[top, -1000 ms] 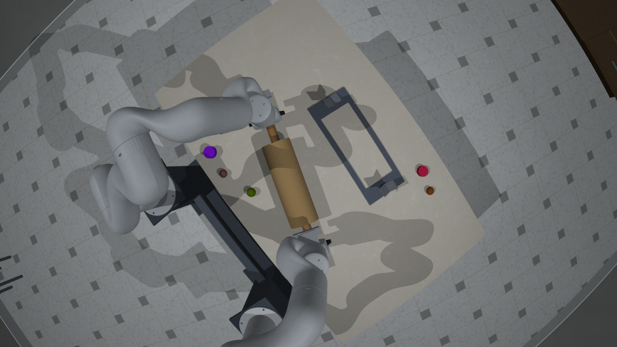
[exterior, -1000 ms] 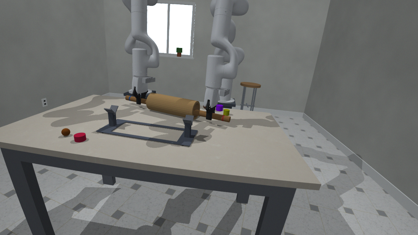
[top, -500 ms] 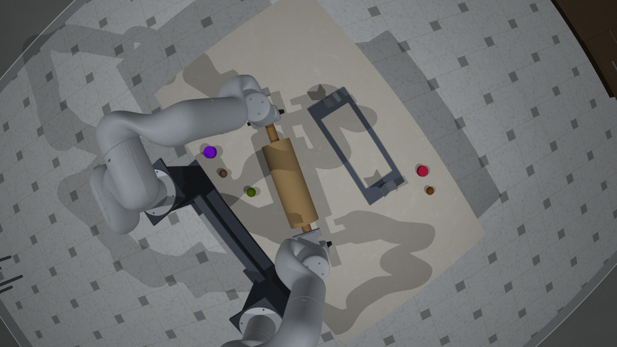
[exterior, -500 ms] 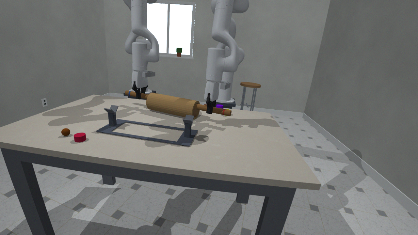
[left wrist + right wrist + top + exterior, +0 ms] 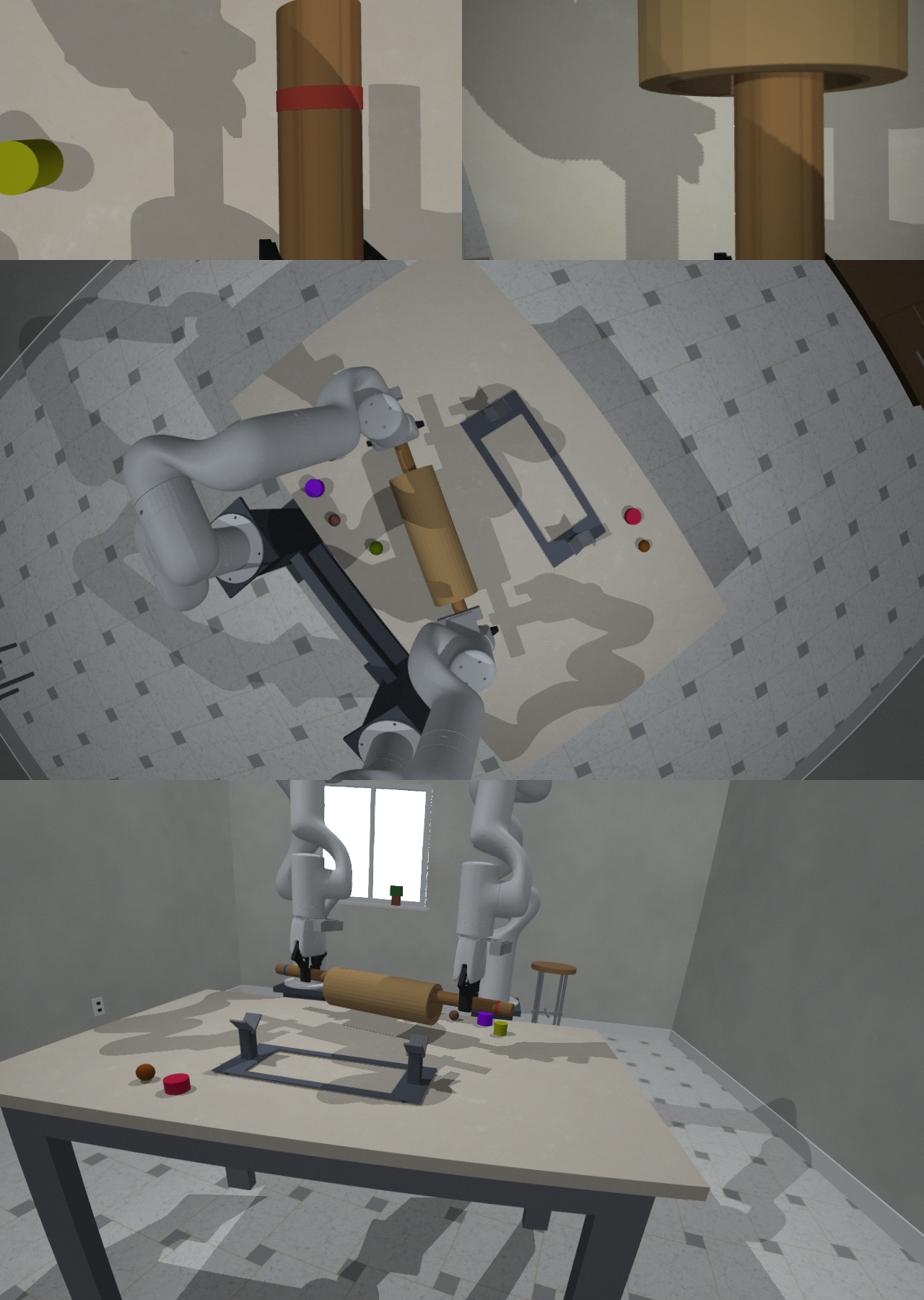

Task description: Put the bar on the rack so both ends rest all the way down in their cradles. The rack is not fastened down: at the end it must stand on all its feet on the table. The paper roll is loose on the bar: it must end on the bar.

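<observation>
The left pincer is partly open, its fingers shut around the bar inboard of the red band. The right pincer, equally narrowed, grips it near the blue band. The bar hangs above the counter, beyond the rack in the exterior view, with the paper roll around it between the pincers.

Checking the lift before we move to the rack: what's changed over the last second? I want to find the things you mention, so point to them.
The bar [image 5: 406, 458] [image 5: 447, 997] [image 5: 319, 162] [image 5: 779, 162] rose at both ends; the paper roll [image 5: 433, 535] [image 5: 382, 995] [image 5: 772, 40] rose with it. Nothing newly gripped or released: left gripper [image 5: 394, 433] [image 5: 466, 1002] [image 5: 319, 253] and right gripper [image 5: 469, 638] [image 5: 305, 971] [image 5: 776, 257] both hold the bar. Rack [image 5: 559, 464] [image 5: 411, 1089] unmoved.
</observation>
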`<action>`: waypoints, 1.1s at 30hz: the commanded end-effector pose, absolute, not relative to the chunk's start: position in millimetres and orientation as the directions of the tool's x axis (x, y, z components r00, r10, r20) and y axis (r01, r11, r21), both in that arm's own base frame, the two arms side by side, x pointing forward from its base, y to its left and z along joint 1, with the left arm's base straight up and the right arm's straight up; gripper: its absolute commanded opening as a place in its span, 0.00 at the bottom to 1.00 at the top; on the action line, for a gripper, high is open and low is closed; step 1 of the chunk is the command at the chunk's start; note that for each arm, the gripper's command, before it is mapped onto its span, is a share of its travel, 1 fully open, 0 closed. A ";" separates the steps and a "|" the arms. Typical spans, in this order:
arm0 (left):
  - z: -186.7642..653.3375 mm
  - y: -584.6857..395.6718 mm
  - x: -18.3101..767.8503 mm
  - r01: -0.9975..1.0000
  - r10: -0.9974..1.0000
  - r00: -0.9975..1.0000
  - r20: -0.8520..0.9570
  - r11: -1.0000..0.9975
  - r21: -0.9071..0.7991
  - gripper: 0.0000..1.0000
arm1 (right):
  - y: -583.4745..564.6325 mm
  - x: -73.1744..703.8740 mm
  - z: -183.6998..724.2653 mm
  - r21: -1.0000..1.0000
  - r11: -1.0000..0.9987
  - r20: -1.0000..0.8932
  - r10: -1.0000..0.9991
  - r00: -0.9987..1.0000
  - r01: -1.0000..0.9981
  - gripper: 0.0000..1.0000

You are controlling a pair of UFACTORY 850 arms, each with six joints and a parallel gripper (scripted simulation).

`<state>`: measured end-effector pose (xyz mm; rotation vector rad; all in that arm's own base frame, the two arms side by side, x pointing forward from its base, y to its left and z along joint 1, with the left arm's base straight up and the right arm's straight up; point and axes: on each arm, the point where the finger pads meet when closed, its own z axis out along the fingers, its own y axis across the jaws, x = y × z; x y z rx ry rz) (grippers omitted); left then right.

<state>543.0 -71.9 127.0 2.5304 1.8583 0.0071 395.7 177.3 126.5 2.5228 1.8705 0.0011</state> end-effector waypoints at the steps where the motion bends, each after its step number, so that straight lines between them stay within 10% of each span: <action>1: 138.0 -71.6 539.6 0.958 0.958 0.288 0.000 -0.288 -0.010 0.12 | 178.0 397.1 137.8 0.005 -0.278 0.004 0.961 0.278 0.961 0.12; 33: 133.8 -71.5 539.5 0.958 0.958 0.287 0.000 -0.287 -0.010 0.12 | 178.0 397.3 133.6 0.006 -0.278 0.004 0.961 0.278 0.961 0.12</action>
